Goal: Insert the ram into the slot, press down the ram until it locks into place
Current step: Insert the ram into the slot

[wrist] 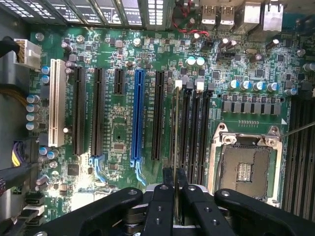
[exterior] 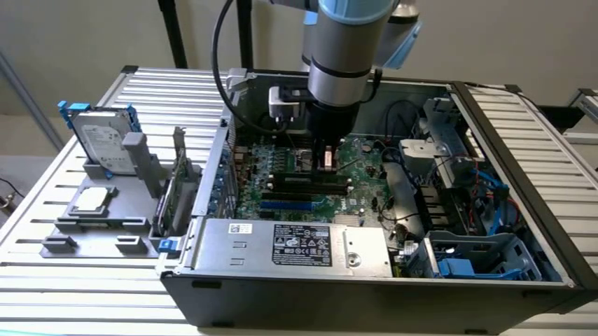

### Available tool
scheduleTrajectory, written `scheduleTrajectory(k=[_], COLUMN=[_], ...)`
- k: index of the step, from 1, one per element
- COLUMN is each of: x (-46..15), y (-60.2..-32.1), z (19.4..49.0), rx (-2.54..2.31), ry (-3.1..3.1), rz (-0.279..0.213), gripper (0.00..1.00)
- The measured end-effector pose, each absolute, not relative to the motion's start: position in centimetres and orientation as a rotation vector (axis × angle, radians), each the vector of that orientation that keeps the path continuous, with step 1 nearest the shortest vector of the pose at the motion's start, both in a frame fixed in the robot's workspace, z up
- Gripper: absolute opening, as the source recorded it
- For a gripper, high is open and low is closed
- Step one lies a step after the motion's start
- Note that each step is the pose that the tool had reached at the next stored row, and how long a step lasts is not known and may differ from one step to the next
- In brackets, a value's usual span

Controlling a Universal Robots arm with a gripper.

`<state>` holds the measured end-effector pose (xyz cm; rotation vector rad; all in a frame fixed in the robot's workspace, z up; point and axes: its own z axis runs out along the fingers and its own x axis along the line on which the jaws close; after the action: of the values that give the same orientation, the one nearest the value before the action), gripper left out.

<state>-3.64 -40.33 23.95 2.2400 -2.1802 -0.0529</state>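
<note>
Ram (wrist: 176,128) clamped edge-on between jaws, above slots (wrist: 195,132).

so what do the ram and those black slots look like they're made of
Ram: thin greenish circuit board, likely fibreglass laminate, seen edge-on in the end effector. Slots: probably moulded black plastic with a faint sheen, and pale, plastic-looking end clips.

Ram (wrist: 176,128): thin green stick, upright on edge, parallel to black slots (wrist: 195,132), over outermost one. Slots: long, pale end clips, running 9-to-3 o'clock in exterior view.
</note>
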Motion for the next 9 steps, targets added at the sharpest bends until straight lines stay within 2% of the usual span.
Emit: scheduleTrajectory(k=[9], x=[-3.54], y=[-40.33], z=[23.52], rx=[2.24], ry=[-2.18], rz=[-0.053], gripper=[0.13])
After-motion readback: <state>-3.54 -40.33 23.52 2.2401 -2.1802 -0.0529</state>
